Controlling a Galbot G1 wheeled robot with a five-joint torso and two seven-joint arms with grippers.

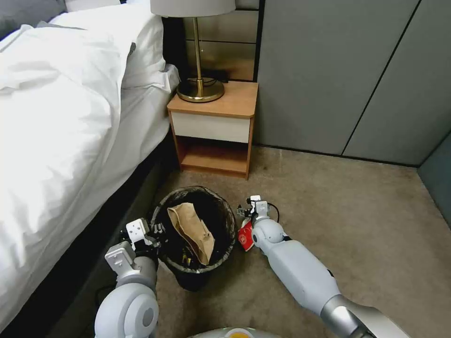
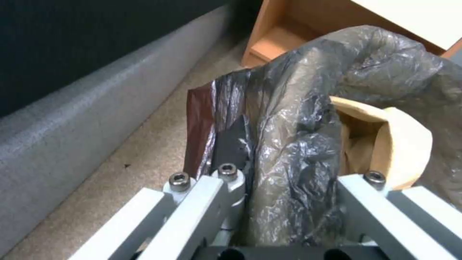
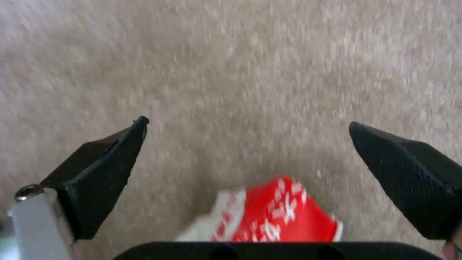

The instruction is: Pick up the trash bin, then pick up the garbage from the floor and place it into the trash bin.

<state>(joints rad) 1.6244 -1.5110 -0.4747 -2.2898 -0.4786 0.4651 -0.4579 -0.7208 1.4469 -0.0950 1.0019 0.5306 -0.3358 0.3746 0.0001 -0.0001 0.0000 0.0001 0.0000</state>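
Bin held, packet under right gripper
Left gripper (image 2: 284,202) clamps trash bin (image 1: 197,234) rim; right gripper (image 3: 248,124) fingers apart above red-and-white packet (image 3: 274,216)

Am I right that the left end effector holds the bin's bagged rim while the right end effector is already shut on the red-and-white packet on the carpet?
Not quite. The right end effector is open, its fingers spread wide above the red-and-white packet, as the right wrist view shows. The rest stands: the left end effector holds the bagged rim of the trash bin, and the packet lies on the carpet.
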